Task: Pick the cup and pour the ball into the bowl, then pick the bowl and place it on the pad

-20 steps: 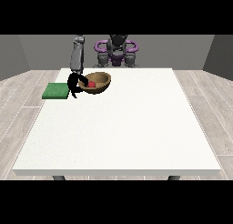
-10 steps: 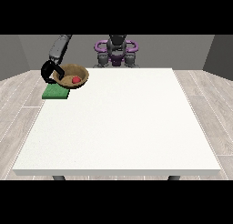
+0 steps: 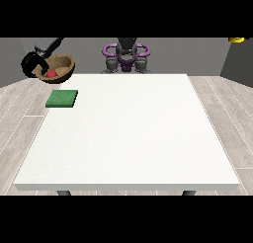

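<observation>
The brown bowl [image 3: 60, 66] hangs in the air at the upper left, tilted, beyond the table's far left corner and above floor level. A red ball [image 3: 51, 74] lies inside it. The black hand at the view's left [image 3: 31, 63] is curled round the bowl's left rim, its grey forearm reaching up to the right. The green pad [image 3: 62, 98] lies flat on the table [image 3: 128, 138] near the far left corner, below and right of the bowl, with nothing on it. I see no hand at the view's right. A small yellow thing [image 3: 237, 39] shows at the top right edge.
The robot's torso [image 3: 126, 54] with purple rings stands behind the table's far edge. Wooden floor surrounds the table on both sides.
The hand at the view's left has carried the bowl with the ball further left and upward, from over the pad to a spot past the table's left edge.
</observation>
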You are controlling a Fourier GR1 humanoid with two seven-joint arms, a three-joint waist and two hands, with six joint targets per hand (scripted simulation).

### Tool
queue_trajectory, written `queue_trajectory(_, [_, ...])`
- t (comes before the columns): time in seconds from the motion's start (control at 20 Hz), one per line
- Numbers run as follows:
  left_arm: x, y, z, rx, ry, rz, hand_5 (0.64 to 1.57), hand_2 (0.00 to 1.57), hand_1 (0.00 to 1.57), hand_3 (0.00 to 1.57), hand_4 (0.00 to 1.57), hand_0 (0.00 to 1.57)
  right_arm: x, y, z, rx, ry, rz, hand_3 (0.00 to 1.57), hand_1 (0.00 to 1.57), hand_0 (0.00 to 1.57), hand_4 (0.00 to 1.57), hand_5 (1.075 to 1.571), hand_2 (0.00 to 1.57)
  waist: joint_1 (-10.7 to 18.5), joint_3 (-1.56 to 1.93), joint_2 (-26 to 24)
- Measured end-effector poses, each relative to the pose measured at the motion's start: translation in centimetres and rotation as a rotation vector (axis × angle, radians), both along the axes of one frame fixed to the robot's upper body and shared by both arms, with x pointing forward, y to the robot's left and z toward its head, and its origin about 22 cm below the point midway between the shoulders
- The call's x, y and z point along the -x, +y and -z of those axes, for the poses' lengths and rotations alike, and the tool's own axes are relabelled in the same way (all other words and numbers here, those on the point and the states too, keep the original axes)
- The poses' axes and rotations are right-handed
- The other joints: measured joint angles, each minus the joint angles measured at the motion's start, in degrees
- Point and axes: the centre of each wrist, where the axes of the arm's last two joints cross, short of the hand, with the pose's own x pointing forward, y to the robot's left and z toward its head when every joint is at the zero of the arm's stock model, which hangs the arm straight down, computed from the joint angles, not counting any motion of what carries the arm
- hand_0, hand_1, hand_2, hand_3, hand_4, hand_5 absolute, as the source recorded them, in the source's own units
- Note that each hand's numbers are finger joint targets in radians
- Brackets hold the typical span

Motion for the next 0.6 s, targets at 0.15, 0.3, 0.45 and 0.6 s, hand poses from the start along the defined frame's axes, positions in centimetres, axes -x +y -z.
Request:
queue_trajectory(0.15, [0.6, 1.2, 0.7, -0.003, -0.013, -0.013, 1.555, 0.0, 0.0, 0.0, 1.21, 0.0, -0.1, -0.3, -0.7, 0.002, -0.015, -0.008, 0.46, 1.57, 1.57, 1.11, 1.567, 1.57, -0.72, 0.01, 1.12])
queue_trajectory(0.3, [1.0, 1.8, 1.2, -0.007, -0.031, -0.031, 1.552, 0.0, 0.0, 0.0, 1.22, 0.0, -0.2, -0.3, -0.4, -0.008, -0.034, -0.004, 0.43, 1.57, 1.57, 1.07, 1.564, 1.57, -0.87, 0.01, 2.07])
queue_trajectory(0.45, [1.5, 2.7, 1.2, -0.012, -0.035, -0.029, 1.553, 0.0, 0.0, 0.0, 1.21, 0.0, -0.5, 0.7, 1.1, -0.051, -0.051, 0.006, 0.44, 1.57, 1.57, 1.06, 1.569, 1.57, -0.69, 0.02, 2.91])
queue_trajectory(0.6, [1.3, 2.3, 1.1, -0.018, -0.046, -0.023, 1.555, 0.0, 0.0, 0.0, 1.21, 0.0, -1.1, 1.6, 2.2, -0.091, -0.05, 0.003, 0.53, 1.57, 1.57, 1.03, 1.571, 1.57, -0.18, 0.04, 3.33])
